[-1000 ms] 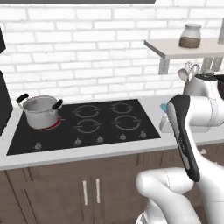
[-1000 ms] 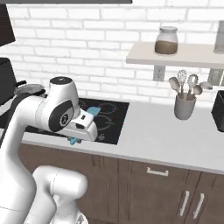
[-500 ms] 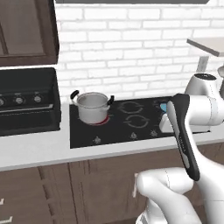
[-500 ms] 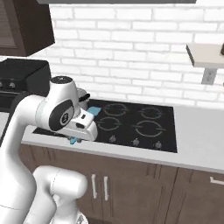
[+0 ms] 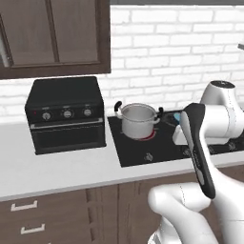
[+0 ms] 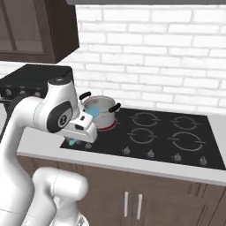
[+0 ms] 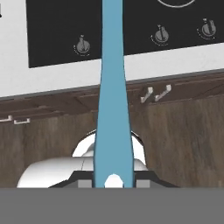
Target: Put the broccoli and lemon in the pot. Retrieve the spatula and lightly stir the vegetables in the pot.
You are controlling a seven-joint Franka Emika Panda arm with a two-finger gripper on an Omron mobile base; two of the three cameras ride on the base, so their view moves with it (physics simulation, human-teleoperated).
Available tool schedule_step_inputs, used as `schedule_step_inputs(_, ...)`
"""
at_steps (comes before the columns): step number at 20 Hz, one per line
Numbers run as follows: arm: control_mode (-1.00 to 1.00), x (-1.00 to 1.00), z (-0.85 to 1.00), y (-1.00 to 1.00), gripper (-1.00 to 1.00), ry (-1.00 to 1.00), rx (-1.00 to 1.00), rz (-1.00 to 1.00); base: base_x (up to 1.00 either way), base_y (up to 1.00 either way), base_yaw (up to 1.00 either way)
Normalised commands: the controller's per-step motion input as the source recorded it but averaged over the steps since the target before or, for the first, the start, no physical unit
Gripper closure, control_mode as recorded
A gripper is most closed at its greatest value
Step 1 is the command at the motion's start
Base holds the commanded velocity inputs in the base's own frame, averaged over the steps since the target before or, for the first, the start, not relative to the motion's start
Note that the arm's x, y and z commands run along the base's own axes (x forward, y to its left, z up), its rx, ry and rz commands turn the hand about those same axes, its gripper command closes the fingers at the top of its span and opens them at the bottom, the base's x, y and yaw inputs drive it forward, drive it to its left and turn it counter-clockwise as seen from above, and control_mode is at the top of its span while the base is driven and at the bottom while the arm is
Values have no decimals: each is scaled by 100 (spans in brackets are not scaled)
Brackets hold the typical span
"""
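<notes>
Spatula (image 7: pixel 113 105) clamped in my pincer (image 7: pixel 113 180): seen from the hand, its light-blue handle runs straight away from my closed fingers, across the cupboard fronts (image 7: pixel 183 127) and over the black stovetop (image 7: pixel 57 30) with its knobs.

From the left base, the steel pot (image 5: pixel 138 120) sits on a red-glowing burner just beside my pincer, towards the black toaster oven (image 5: pixel 66 114); a sliver of blue shows at my wrist.

From the right base, my pincer (image 6: pixel 75 142) hangs over the stovetop's front corner with the blue spatula (image 6: pixel 87 116) passing through it, and the pot (image 6: pixel 99 111) stands just beyond. I cannot tell what lies inside the pot.
</notes>
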Motion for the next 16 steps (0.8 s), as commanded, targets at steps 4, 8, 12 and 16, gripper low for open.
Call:
schedule_step_inputs(4,100,0,0,0,100,0,0,0,83,2,1)
schedule_step_inputs(8,100,0,0,0,100,0,0,0,49,-27,18)
schedule_step_inputs(12,100,0,0,0,100,0,0,0,40,-39,29)
schedule_step_inputs(16,-100,7,21,0,100,-1,0,0,37,-10,13)
